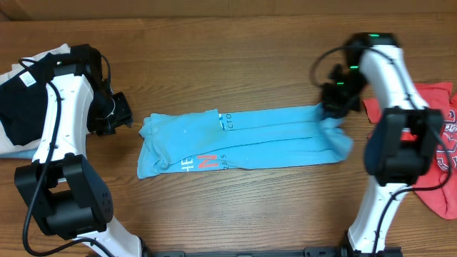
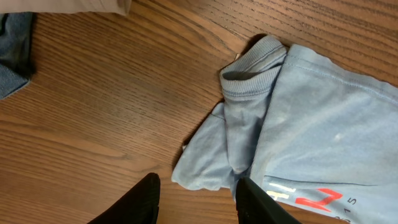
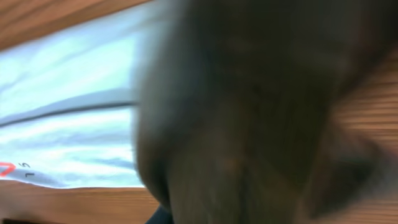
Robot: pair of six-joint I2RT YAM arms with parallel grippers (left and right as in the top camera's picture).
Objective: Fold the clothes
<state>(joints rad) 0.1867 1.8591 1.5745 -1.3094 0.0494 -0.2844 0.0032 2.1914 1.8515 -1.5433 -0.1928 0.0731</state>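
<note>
The light blue T-shirt [image 1: 243,139] lies on the table as a long folded strip, its red-orange lettering near the front left. Its collar [image 2: 255,68] points toward my left gripper [image 1: 123,114], which sits just off the shirt's left end. In the left wrist view that gripper [image 2: 198,186] is open, with bare wood between its fingers. My right gripper [image 1: 330,108] is shut on the shirt's right end, where the cloth is bunched. A dark blur close to the lens fills most of the right wrist view and hides the fingers, with the shirt [image 3: 68,112] visible to its left.
The red T-shirt [image 1: 439,143] lies crumpled at the table's right edge, beside the right arm. A pile of dark and white clothes [image 1: 18,100] sits at the far left, behind the left arm. Bare wood surrounds the blue shirt.
</note>
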